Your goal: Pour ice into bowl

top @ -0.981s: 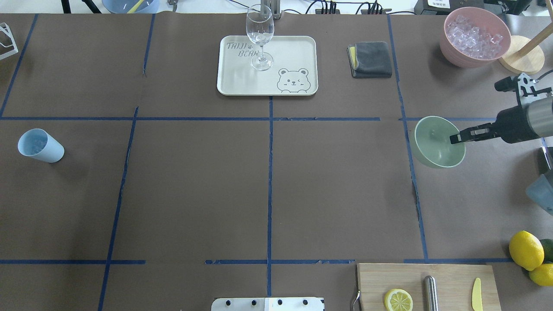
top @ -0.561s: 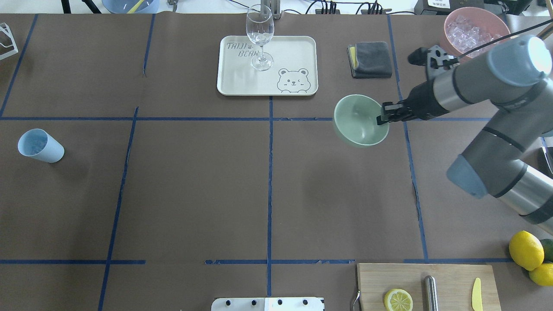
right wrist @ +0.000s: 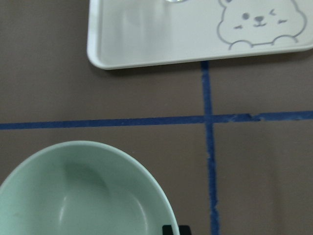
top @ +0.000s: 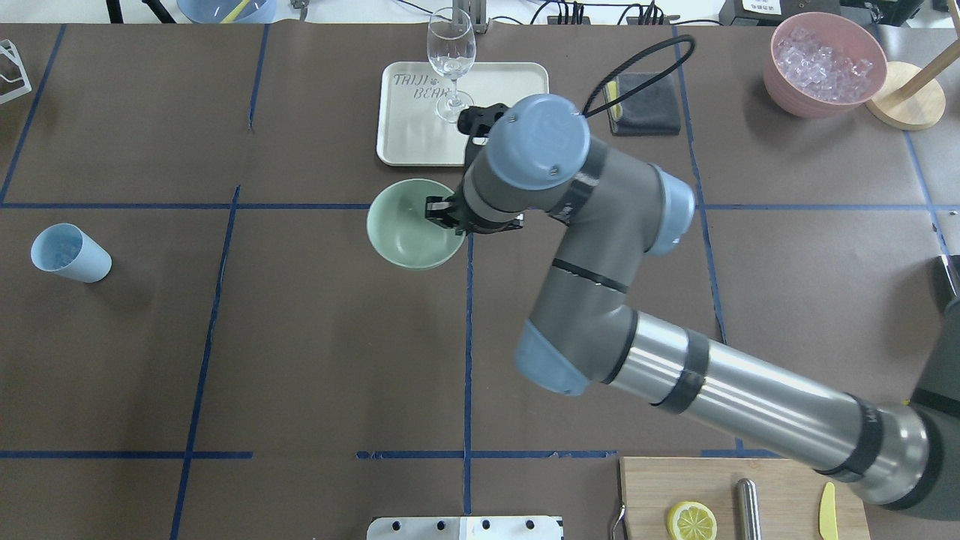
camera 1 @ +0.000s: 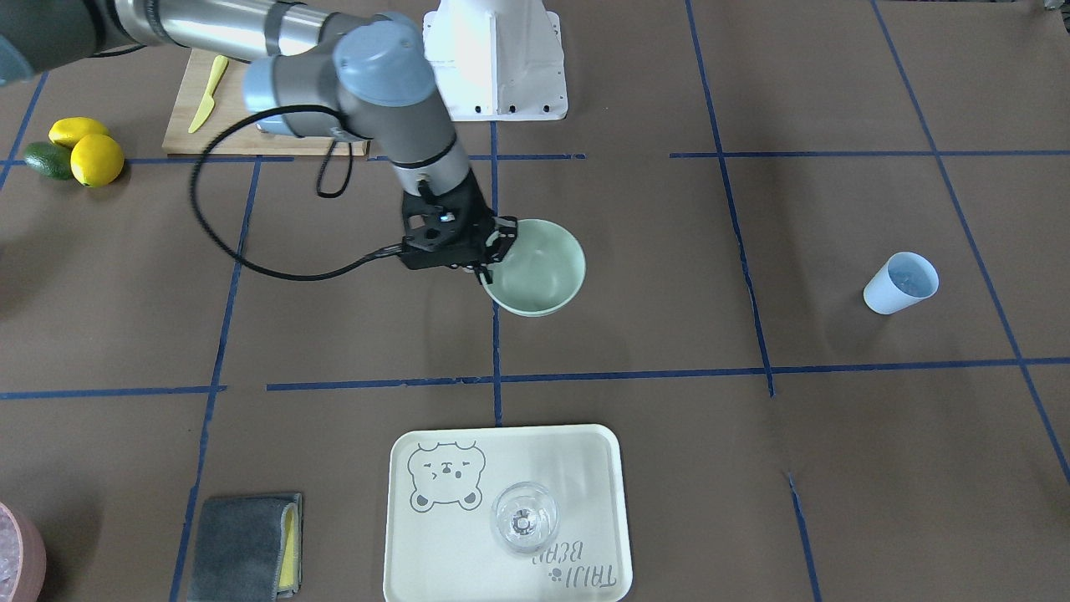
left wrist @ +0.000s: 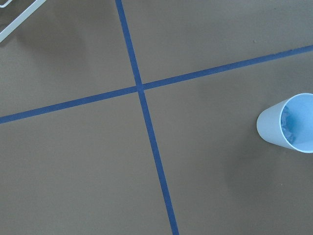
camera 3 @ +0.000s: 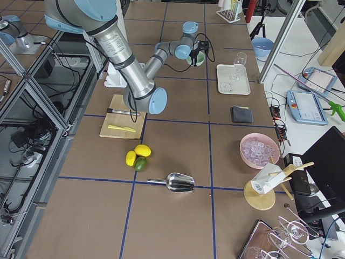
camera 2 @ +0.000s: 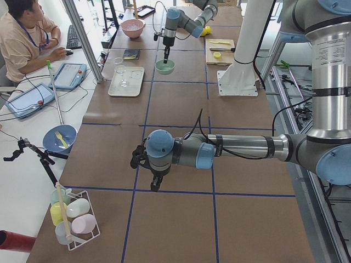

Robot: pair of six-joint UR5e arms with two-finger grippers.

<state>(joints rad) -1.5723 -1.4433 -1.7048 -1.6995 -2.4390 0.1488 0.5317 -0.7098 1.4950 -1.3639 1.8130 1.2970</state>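
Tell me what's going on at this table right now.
The right gripper is clamped on the rim of the mint-green bowl, holding it near the middle of the table, close to the bear tray. The bowl is empty. The blue cup with the ice stands far off on the robot's left; the left gripper hangs over the table, not touching it.
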